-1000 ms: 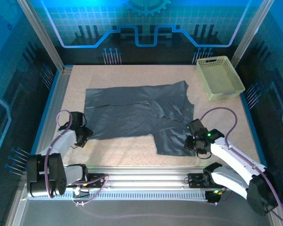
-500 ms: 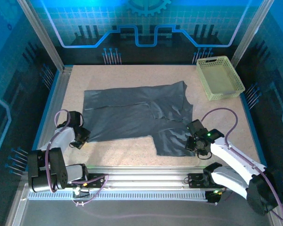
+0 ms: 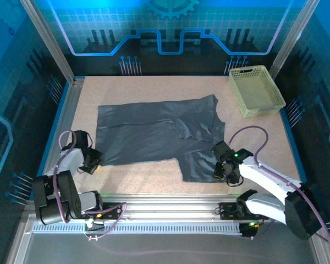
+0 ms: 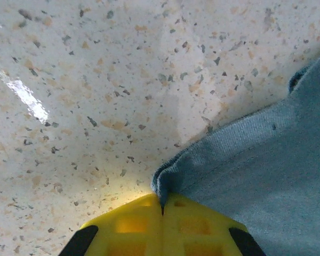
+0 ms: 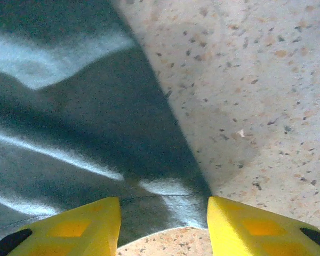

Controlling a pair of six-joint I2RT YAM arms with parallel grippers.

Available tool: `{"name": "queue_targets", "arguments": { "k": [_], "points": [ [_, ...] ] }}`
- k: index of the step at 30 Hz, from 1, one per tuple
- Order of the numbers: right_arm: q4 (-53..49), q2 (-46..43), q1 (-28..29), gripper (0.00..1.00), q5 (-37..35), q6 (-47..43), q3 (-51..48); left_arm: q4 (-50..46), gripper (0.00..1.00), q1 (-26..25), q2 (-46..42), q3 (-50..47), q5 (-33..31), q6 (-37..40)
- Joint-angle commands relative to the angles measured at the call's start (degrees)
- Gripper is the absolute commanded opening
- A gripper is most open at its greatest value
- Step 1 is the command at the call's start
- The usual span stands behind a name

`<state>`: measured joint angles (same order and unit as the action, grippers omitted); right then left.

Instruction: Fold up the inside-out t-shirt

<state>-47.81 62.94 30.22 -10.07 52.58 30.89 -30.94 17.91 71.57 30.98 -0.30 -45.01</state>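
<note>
The inside-out t-shirt (image 3: 154, 135) lies spread flat across the middle of the speckled bench (image 3: 148, 179). The left gripper (image 4: 161, 205) is pinched tight on the shirt's near left corner. The right gripper (image 5: 164, 213) stands partly open astride the near right corner, perhaps not touching the cloth. A yellow-green basket (image 3: 257, 91) sits far right, apart from the shirt.
</note>
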Motion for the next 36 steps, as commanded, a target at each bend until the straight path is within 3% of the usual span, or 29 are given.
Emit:
{"name": "queue_targets", "arguments": {
  "k": [1,8,12,20,28,36],
  "points": [
    [-1.4,0.8,2.1,0.49,-1.7,3.8,2.5,11.0,0.0,2.9,1.8,1.2,-3.5,0.7],
    [-3.7,3.7,4.8,0.5,-5.3,7.5,4.3,11.8,0.0,4.5,1.8,1.3,-3.4,0.6],
    [-1.9,4.2,4.8,0.5,-4.0,7.4,4.1,12.5,0.0,4.5,1.5,1.2,-0.2,1.0],
    [-0.4,4.1,4.9,0.5,-4.5,7.2,4.5,8.5,0.0,3.7,-5.3,-0.3,2.6,1.2],
    [0.2,5.5,5.2,0.51,-2.4,7.2,4.4,6.2,0.0,3.8,-4.7,3.7,-2.1,1.2],
    [2.0,7.0,9.5,0.51,0.5,11.1,2.4,6.9,0.0,3.9,-2.5,4.7,-3.4,0.8]
  ]
}}
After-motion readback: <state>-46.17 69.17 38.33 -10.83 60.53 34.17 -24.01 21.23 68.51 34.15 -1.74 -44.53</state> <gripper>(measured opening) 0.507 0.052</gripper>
